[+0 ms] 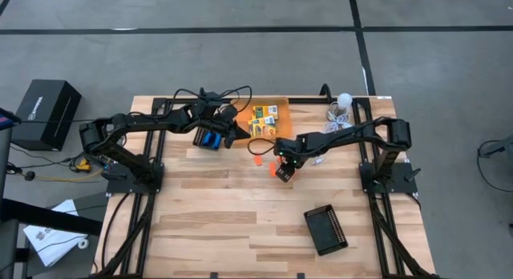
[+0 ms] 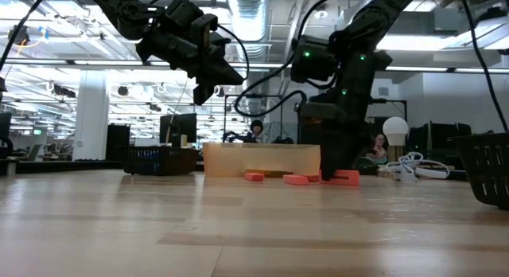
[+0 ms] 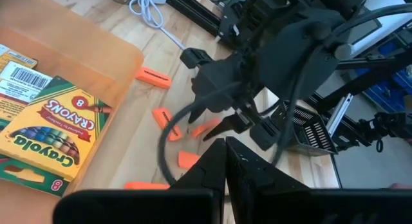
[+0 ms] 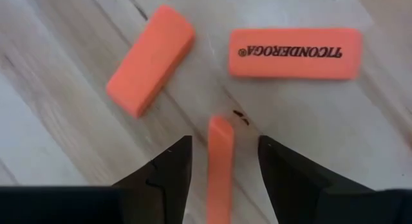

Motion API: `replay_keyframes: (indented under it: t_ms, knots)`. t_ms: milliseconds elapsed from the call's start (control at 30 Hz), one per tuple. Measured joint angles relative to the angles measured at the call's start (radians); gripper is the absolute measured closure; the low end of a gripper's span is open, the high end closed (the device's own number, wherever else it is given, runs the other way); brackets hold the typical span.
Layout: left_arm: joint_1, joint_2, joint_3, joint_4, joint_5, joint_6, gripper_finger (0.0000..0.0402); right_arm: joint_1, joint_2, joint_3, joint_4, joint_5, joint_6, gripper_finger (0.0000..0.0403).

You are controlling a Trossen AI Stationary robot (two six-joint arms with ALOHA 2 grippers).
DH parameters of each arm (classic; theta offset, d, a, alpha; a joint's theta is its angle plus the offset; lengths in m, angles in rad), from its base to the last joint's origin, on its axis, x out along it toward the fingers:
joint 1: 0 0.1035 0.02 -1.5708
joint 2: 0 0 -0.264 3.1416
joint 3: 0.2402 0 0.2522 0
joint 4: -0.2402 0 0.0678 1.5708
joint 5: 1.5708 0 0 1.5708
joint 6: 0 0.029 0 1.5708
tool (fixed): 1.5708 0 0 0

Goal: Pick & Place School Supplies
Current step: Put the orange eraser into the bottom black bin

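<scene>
The right gripper (image 4: 220,161) stands low over the wooden table (image 1: 216,223), jaws parted astride an edge-up flat orange rubber eraser (image 4: 220,153), ready to pinch, while the closed, empty left gripper (image 1: 237,131) waits near the orange tray (image 1: 282,104).

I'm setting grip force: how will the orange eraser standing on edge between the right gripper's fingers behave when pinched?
The eraser looks like a solid, rubbery block, so probably light and grippy. Standing on its narrow edge, it may tip if the open right gripper touches one side first. Flat faces mean it shouldn't roll.
</scene>
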Motion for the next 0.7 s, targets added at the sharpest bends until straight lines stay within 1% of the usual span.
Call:
replay_keyframes:
  t_ms: [133, 233, 300, 367, 400, 600, 700]
  knots:
    - [0.0, 0.0, 0.0, -0.002, 0.0, -0.002, 0.04, 0.005, 0.028, 0.001, -0.002, -0.012, -0.001, 0.024]
    - [0.0, 0.0, 0.0, -0.002, 0.0, -0.003, 0.04, 0.003, 0.03, 0.0, -0.003, -0.018, -0.001, 0.0262]
    - [0.0, 0.0, 0.0, -0.002, 0.0, -0.003, 0.04, -0.002, 0.028, -0.001, -0.005, -0.021, -0.006, 0.0299]
    - [0.0, 0.0, 0.0, -0.002, -0.001, -0.002, 0.04, -0.013, 0.024, -0.003, 0.002, -0.044, -0.012, 0.0359]
    - [0.0, 0.0, 0.0, -0.002, -0.001, -0.002, 0.04, -0.017, 0.018, -0.004, 0.008, -0.049, -0.024, 0.0376]
    - [0.0, 0.0, 0.0, -0.001, -0.001, 0.0, 0.04, -0.051, -0.01, -0.007, 0.029, -0.119, -0.035, 0.0379]
    - [0.0, 0.0, 0.0, 0.003, -0.002, 0.004, 0.04, -0.062, -0.046, 0.003, 0.032, -0.174, -0.056, 0.0379]
